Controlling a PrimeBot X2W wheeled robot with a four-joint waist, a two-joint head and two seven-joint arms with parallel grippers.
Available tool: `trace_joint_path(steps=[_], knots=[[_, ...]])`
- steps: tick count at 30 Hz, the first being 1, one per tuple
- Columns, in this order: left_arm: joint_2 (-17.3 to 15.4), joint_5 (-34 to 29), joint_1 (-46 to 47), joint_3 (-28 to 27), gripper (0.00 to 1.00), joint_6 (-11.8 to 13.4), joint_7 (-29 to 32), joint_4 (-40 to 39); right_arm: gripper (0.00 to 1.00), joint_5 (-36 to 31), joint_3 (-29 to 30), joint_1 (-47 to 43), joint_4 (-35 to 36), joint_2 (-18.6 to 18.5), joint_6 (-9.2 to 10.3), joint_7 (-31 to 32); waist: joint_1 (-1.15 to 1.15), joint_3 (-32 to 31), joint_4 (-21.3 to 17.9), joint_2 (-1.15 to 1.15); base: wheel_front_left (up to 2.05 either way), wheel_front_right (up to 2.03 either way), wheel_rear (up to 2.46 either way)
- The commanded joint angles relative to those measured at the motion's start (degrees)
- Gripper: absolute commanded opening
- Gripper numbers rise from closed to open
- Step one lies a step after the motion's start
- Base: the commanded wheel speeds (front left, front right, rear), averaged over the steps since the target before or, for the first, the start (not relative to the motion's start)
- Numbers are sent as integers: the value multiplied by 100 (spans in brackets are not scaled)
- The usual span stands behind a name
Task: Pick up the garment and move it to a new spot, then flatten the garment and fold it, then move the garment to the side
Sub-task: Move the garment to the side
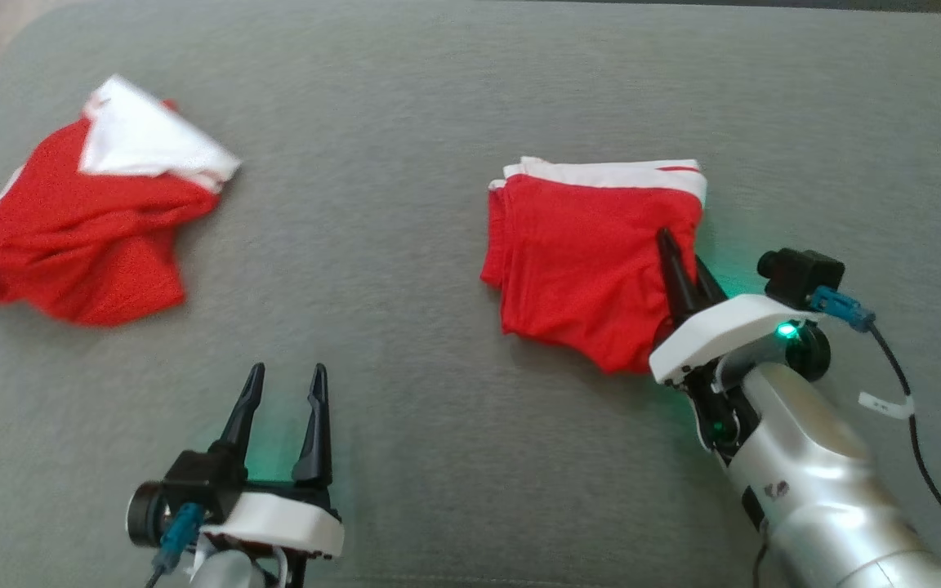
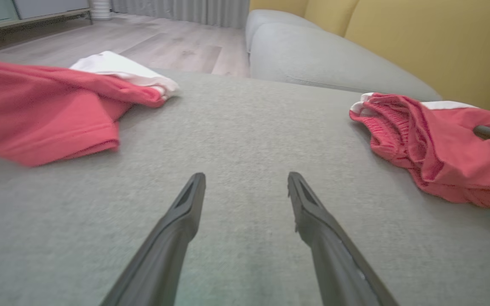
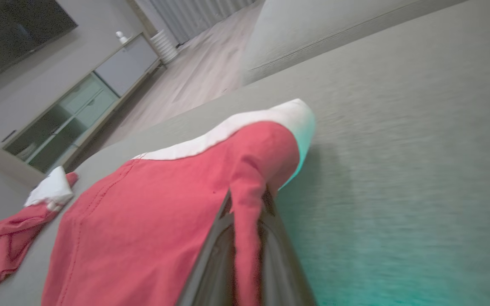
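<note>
Grey fabric cushion, broad and flat, of plain even weave, bearing two pieces of clothing well apart. Right of centre: folded garment, red with a white band along its far edge, layers stacked and lying mostly flat, with a ridge of cloth raised at its near right edge. Far left: crumpled garment, red with a white panel turned up at its far side and white stripes along its left edge, lying loose and wrinkled.
</note>
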State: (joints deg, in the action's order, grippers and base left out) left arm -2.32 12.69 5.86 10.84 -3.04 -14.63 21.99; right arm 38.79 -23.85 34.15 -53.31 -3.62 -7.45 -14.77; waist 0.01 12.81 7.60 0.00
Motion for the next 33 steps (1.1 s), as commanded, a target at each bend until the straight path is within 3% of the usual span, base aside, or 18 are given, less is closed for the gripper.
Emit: trace_joint_path(steps=[1, 11, 17, 25, 33], knots=[[-55, -18, 143, -217, 100, -5, -37, -186, 0, -51, -18, -125, 207, 74, -3, -23, -1, -97, -374, 0, 0, 0, 0], [-55, -152, 464, 2, 100, -142, -37, -265, 0, -200, -51, -317, 493, 74, -3, -23, -1, -47, -2148, 0, 0, 0, 0], [-55, -213, 735, 174, 100, -197, -37, -322, 0, -171, -76, -365, 567, 74, -3, -23, -1, 128, -2893, 0, 0, 0, 0], [-55, -297, 767, 227, 100, -275, -37, -284, 0, -416, -86, -282, 622, 74, -3, -23, -1, 293, -3272, 0, 0, 0, 0], [-55, -439, 804, 313, 100, -356, -37, -259, 0, -1683, 428, 578, 87, 32, -3, -23, -1, 640, -2981, 0, 0, 0, 0]])
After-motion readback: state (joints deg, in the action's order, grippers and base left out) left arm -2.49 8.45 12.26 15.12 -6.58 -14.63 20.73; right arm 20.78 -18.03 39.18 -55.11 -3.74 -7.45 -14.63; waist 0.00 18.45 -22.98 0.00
